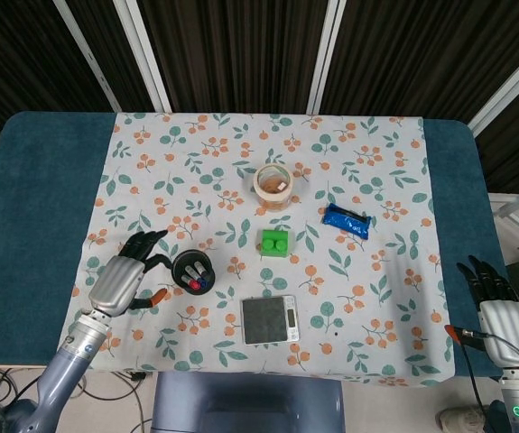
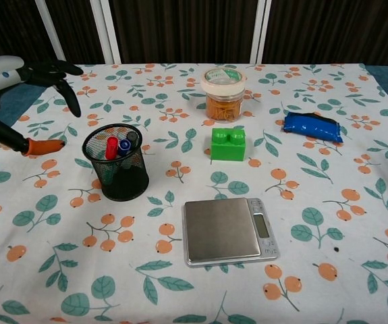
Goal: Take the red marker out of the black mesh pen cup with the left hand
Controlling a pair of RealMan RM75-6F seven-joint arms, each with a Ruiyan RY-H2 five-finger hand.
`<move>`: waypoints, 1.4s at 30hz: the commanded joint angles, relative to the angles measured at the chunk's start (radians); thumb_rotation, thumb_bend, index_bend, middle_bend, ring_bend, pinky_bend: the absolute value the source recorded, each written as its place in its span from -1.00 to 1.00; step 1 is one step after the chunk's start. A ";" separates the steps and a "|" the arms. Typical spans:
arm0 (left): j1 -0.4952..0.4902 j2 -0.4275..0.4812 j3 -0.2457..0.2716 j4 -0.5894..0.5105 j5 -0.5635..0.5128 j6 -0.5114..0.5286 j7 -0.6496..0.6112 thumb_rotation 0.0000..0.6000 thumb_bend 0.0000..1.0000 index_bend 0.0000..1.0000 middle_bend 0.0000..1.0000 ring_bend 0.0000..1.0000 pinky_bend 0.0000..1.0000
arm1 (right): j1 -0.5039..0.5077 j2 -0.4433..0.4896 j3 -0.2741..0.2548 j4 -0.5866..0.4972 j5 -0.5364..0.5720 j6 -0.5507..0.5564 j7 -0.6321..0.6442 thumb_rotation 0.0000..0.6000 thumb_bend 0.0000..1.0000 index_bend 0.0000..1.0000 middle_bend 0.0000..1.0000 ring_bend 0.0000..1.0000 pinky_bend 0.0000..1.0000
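The black mesh pen cup (image 1: 193,271) (image 2: 117,163) stands on the floral cloth left of centre. A red marker (image 2: 111,146) pokes up inside it beside a blue one (image 2: 123,144) and a dark one. In the head view the red marker (image 1: 195,286) shows at the cup's near rim. My left hand (image 1: 130,271) (image 2: 28,88) hovers just left of the cup, fingers spread, holding nothing. My right hand (image 1: 496,304) rests open at the table's right edge, far from the cup.
A silver scale (image 1: 270,319) (image 2: 227,231) lies right of the cup near the front edge. A green brick (image 1: 275,243) (image 2: 228,144), a tape-topped jar (image 1: 274,185) (image 2: 223,92) and a blue packet (image 1: 345,220) (image 2: 312,126) sit further back and right.
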 commanded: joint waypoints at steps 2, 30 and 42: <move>-0.015 -0.033 -0.001 0.006 -0.023 -0.014 -0.035 1.00 -0.44 -0.16 -0.90 -1.00 -0.98 | -0.001 0.000 0.000 -0.001 0.000 0.002 0.001 1.00 -0.77 -0.76 -1.00 -0.92 -0.67; -0.076 -0.171 0.001 0.087 -0.083 -0.012 0.023 1.00 -0.34 0.00 -0.90 -1.00 -0.98 | 0.000 0.002 0.002 -0.002 0.007 -0.005 0.008 1.00 -0.77 -0.76 -1.00 -0.92 -0.67; -0.086 -0.169 0.002 0.088 -0.099 -0.009 0.042 1.00 -0.34 0.08 -0.90 -1.00 -0.98 | -0.001 0.002 0.004 -0.006 0.014 -0.008 0.006 1.00 -0.77 -0.76 -1.00 -0.92 -0.67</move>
